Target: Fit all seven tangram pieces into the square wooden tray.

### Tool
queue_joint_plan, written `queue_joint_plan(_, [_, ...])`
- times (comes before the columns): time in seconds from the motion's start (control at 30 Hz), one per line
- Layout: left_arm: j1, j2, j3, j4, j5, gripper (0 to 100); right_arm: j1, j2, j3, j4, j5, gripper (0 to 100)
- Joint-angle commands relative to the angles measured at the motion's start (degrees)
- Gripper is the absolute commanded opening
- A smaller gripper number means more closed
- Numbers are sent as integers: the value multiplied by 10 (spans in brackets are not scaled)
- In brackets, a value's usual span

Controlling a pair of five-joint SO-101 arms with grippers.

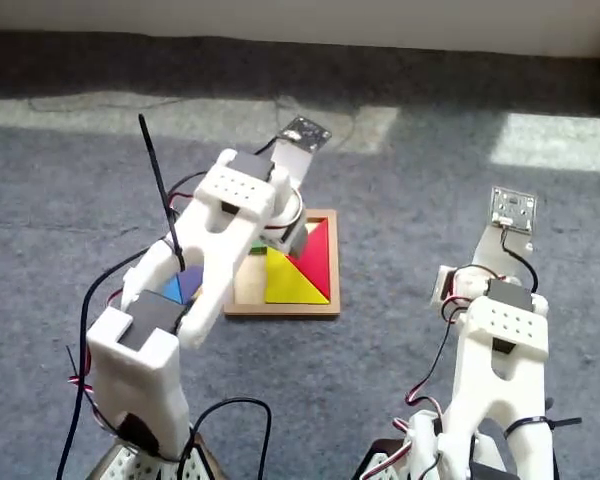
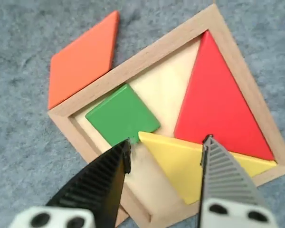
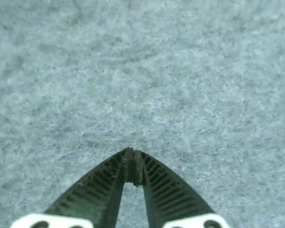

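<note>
Under your wide-spread left gripper (image 2: 167,141), three pieces (image 2: 118,114) are lying in one tray (image 2: 156,50), one orange piece (image 2: 80,59) beyond; your right gripper (image 3: 133,152) is pinching closed.

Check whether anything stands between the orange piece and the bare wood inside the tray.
The orange parallelogram lies on the carpet outside the tray, beside its rim. That raised rim runs between it and the bare wood; the green square sits just inside. Nothing else visible intervenes.
</note>
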State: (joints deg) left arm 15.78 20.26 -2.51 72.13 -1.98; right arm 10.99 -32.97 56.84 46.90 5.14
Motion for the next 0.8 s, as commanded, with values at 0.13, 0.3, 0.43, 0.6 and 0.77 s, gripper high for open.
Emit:
queue_joint_plan(0.13, [-80,-10,-106,113,-12,248,5,-18,-1,-8,-2,7])
queue_joint_plan(0.3, [-113,-5,-75,115,-42,248,4,-18,-1,-8,0,7])
queue_joint_plan(0.43, [-100,-4,-14,72,-41,248,4,-18,-1,-8,1,7])
queue_joint_plan(0.6, [-65,-3,58,-13,-38,248,4,-18,-1,-8,1,7])
queue_joint_plan(0.77, [-38,-3,76,-43,-37,248,4,-18,7,-8,2,7])
